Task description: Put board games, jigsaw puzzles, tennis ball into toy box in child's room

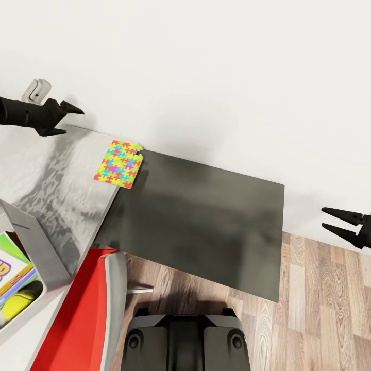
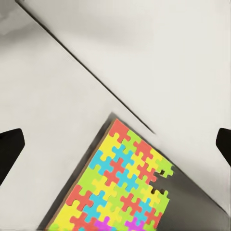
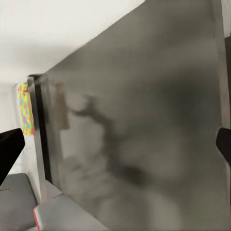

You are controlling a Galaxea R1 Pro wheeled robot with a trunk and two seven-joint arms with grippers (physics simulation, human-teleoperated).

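Note:
A jigsaw puzzle [image 1: 118, 164] of bright interlocking pieces lies flat at the corner of the pale mottled table [image 1: 46, 175], one edge piece absent. My left gripper [image 1: 73, 120] hovers open above the table by the wall, a little behind the puzzle. In the left wrist view the puzzle [image 2: 120, 187] lies just ahead of the spread fingers [image 2: 9, 149]. The grey toy box [image 1: 38, 242] stands at the near left, holding a colourful game box [image 1: 13, 273] and the yellow tennis ball [image 1: 18, 303]. My right gripper [image 1: 330, 219] hangs open over the floor, far right.
A lower dark grey desk [image 1: 206, 226] adjoins the table's right end, seen also in the right wrist view as the dark desk [image 3: 144, 120]. A red chair [image 1: 82, 314] stands beneath the table's near edge. The white wall runs behind both. Wood floor [image 1: 319, 309] lies on the right.

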